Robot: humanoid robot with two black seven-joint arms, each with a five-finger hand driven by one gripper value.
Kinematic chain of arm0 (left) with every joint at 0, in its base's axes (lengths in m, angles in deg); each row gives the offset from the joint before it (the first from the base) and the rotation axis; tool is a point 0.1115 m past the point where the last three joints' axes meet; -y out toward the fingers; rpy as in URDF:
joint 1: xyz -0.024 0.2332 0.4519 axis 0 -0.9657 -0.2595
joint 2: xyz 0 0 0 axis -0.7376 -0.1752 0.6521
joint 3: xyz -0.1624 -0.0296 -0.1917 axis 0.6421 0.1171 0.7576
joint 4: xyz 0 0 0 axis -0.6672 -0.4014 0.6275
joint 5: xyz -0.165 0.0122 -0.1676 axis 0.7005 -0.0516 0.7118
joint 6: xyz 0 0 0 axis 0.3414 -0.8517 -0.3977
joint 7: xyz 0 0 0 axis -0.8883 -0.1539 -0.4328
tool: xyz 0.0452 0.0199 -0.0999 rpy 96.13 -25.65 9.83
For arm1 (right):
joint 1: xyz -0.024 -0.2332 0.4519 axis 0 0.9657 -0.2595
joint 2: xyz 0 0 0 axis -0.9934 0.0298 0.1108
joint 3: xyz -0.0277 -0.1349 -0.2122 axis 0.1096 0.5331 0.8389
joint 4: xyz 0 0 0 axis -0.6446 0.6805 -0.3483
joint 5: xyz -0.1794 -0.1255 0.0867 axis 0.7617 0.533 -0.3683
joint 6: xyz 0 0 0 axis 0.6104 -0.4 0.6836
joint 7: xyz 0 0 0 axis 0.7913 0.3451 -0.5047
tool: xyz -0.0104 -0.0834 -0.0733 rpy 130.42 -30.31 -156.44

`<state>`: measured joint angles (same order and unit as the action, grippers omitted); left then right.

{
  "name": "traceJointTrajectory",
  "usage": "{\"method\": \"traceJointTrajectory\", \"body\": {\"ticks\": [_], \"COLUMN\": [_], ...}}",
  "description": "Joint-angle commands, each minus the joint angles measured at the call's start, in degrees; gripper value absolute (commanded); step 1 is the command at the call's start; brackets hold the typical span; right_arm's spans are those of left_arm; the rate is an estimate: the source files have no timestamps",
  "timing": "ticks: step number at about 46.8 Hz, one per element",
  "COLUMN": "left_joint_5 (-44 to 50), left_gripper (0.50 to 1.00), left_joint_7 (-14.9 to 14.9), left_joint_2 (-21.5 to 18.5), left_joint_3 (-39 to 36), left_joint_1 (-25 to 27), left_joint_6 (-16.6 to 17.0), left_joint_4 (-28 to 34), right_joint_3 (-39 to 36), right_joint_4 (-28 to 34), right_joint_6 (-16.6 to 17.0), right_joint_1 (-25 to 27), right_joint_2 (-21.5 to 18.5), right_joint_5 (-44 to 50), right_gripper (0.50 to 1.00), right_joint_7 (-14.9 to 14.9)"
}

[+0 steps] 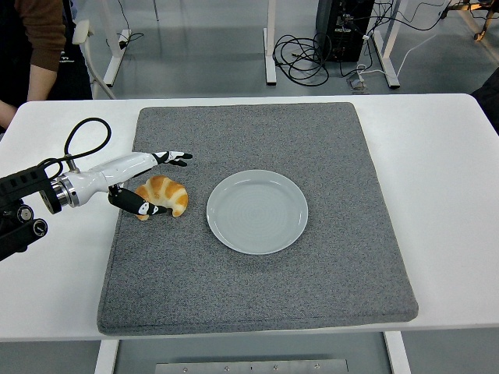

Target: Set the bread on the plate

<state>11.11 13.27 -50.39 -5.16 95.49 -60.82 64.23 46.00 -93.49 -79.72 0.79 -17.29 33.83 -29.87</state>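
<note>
A golden croissant lies on the grey mat, just left of an empty white plate. My left hand reaches in from the left edge and brackets the croissant. Its long fingers stretch out over the far side of the bread, and its thumb lies along the near side, touching or almost touching it. The hand is spread and has not closed round the bread. The croissant rests on the mat. My right arm is out of view.
The mat covers most of the white table. A black cable loop rises from my left forearm. A person's sleeve shows at the top left, behind the table. Desk legs and cables stand on the floor beyond.
</note>
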Motion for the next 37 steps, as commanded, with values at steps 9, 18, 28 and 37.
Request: {"method": "traceJointTrajectory", "body": {"ticks": [9, 18, 28, 37], "left_joint_5": [0.0, 0.4, 0.6, 0.6], "left_gripper": [0.883, 0.883, 0.88, 0.73], "left_joint_7": [1.1, 1.7, 1.7, 1.7], "left_joint_2": [1.1, 2.8, 3.4, 4.1], "left_joint_3": [-0.5, -2.7, -3.2, -3.2], "left_joint_1": [-0.1, -0.1, -0.1, -0.1], "left_joint_6": [0.3, 2.5, 2.8, 2.9], "left_joint_4": [-2.7, -5.2, -5.8, -7.6], "right_joint_3": [0.0, 0.0, 0.0, 0.0], "right_joint_4": [0.0, 0.0, 0.0, 0.0], "right_joint_6": [0.0, 0.0, 0.0, 0.0], "right_joint_1": [0.0, 0.0, 0.0, 0.0], "right_joint_2": [0.0, 0.0, 0.0, 0.0], "right_joint_5": [0.0, 0.0, 0.0, 0.0], "right_gripper": [1.0, 1.0, 1.0, 1.0], "right_joint_7": [0.0, 0.0, 0.0, 0.0]}}
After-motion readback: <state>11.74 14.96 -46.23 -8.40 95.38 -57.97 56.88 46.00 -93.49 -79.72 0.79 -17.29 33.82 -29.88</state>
